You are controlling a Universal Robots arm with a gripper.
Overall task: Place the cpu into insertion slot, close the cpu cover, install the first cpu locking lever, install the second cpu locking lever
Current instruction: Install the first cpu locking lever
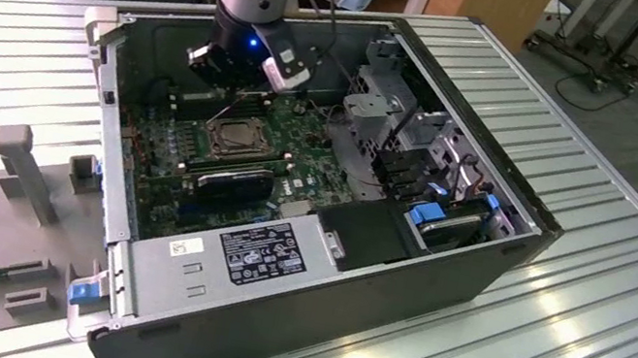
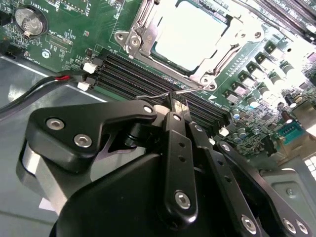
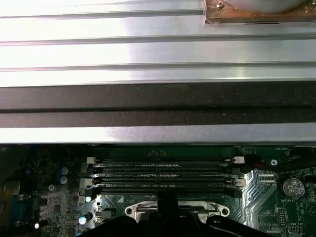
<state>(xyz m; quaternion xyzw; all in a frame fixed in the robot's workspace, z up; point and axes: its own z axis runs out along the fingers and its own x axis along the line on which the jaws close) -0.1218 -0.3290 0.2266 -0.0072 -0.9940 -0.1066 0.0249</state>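
**Lever in grip at the covered cpu socket**

Found the gripper (image 2: 177, 104) lowered inside an open computer case (image 1: 406, 283), close above the green motherboard (image 2: 74, 29). Noted in the second wrist view its black fingers (image 2: 174, 133) drawn together, pinched on the thin wire handle of a locking lever (image 2: 158, 96). Traced that wire from the fingertips across the memory slots (image 2: 143, 74) toward the near corner of the socket. In the exterior view, saw the same wire as a fine line slanting from the gripper down to the socket.

Located the cpu (image 2: 190, 34) lying flat in the insertion slot (image 2: 129, 40), its pale metal top facing up. Found the cpu cover (image 2: 168, 63) down over it, with the silver frame surrounding the chip on every visible side and the chip showing through the central cut-out. Could not tell whether any lever is latched.

Recorded a coin battery (image 2: 27, 19) on the board well away from the socket, and a red and black cable (image 2: 59, 79) plugged in at the end of the memory slots. Noted the case lying on its side on a ribbed metal table (image 1: 609, 319).
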